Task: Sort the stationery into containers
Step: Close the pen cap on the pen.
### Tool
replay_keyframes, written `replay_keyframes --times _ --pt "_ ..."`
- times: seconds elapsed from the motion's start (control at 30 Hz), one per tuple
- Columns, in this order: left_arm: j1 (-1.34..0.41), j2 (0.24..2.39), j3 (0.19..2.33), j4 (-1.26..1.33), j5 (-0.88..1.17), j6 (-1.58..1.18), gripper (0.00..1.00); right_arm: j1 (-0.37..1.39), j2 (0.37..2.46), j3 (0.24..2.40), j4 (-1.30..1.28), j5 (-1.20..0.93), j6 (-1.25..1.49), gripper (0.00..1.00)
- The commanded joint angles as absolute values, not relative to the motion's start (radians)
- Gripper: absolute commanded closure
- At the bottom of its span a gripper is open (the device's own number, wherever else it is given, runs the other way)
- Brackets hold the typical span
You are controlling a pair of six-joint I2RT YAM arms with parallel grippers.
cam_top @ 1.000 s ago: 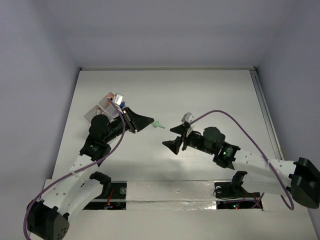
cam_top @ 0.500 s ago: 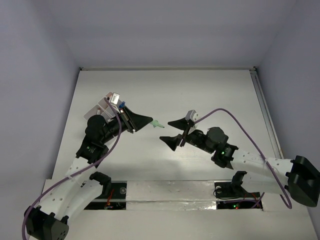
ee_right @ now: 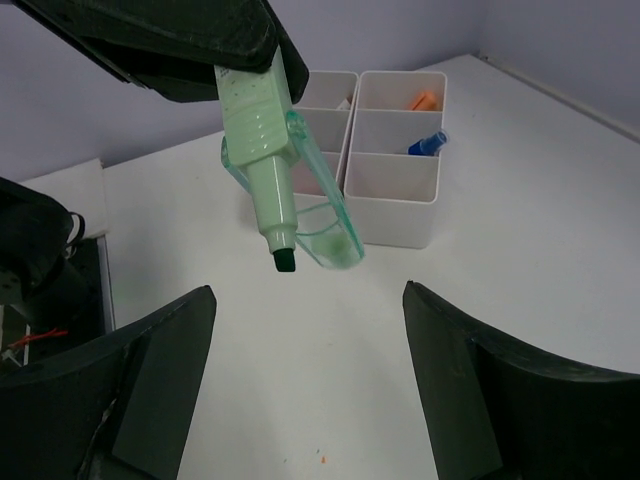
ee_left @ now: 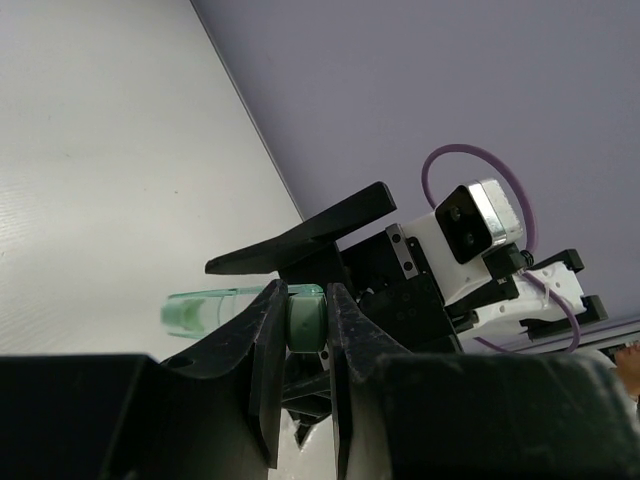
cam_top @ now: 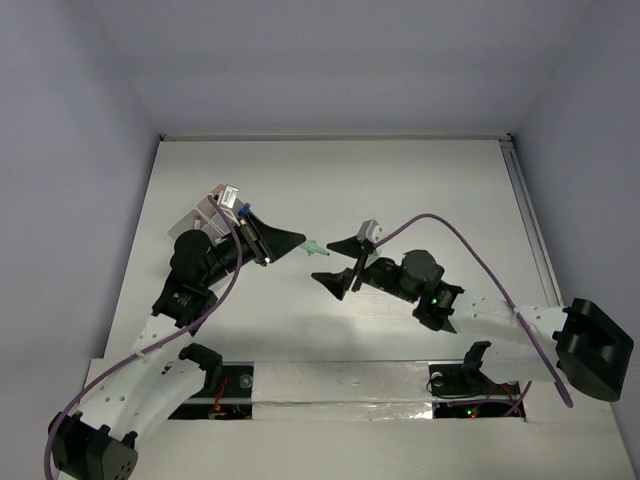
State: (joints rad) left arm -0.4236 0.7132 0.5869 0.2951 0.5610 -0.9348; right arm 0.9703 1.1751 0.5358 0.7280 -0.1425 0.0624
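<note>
My left gripper (cam_top: 296, 240) is shut on a pale green highlighter (cam_top: 314, 246), held above the table with its dark tip pointing toward the right arm. In the right wrist view the highlighter (ee_right: 262, 140) hangs uncapped, and its clear green cap (ee_right: 328, 218) sits alongside the tip. In the left wrist view the jaws (ee_left: 303, 335) pinch the marker's green end (ee_left: 305, 318). My right gripper (cam_top: 328, 262) is open and empty, its fingers just short of the tip; from its own camera the gripper (ee_right: 308, 300) frames bare table. The white containers (ee_right: 392, 190) stand behind, left of the left arm (cam_top: 196, 216).
An orange piece (ee_right: 425, 100) and a blue piece (ee_right: 428, 143) lie in two compartments of the containers. The left arm's black wrist fills the top left of the right wrist view. Tiny orange specks dot the table below the right gripper.
My right gripper has moved left and slightly back, closing on the highlighter's tip, and stays open. The left gripper drew back a little a second ago and has since held still with the highlighter.
</note>
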Motion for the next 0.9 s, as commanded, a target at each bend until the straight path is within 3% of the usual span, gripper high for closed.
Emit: replay_keyframes --times 0.0,0.37,0.6,0.87 --pt "-0.417 0.698 0.623 0.363 0.574 -0.951 1.0 0.979 1.184 0.571 0.841 -0.115 0.02 0.19" --pt "-0.426 0.696 0.624 0.36 0.574 -0.957 1.0 0.979 1.253 0.643 0.859 -0.155 -0.035 0.26" --pt "-0.426 0.69 0.629 0.353 0.572 -0.96 1.0 0.979 1.284 0.652 0.865 -0.166 -0.032 0.48" --pt "-0.426 0.687 0.643 0.339 0.569 -0.959 1.0 0.979 1.308 0.655 0.899 -0.163 -0.034 0.46"
